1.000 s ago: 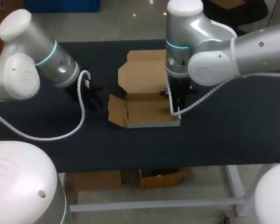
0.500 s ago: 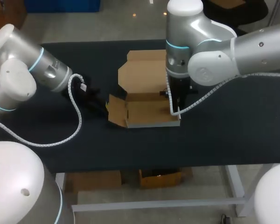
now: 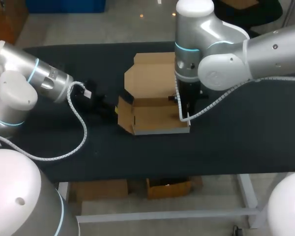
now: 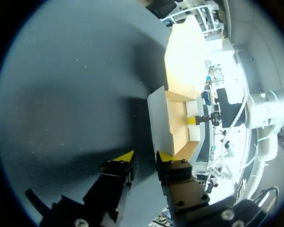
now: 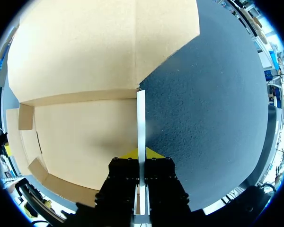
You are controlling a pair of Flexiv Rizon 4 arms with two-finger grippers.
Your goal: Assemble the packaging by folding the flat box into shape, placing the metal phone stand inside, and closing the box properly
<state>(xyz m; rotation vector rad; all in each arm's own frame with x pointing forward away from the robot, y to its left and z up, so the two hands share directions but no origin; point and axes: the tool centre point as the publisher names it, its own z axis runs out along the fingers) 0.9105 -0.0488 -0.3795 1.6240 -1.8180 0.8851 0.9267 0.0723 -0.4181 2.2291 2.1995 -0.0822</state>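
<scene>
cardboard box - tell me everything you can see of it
The cardboard box is brown inside and white-grey outside, half folded into a shallow open tray on the black table. Its lid lies open behind, and the left side flap stands tilted outward. Nothing is inside. The right gripper pinches its right wall; the left gripper is open close by that flap.

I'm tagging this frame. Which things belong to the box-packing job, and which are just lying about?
Job: cardboard box, right wall pinched by right gripper; left gripper, open beside its left flap.
Not the job: black table. Phone stand not in view.
</scene>
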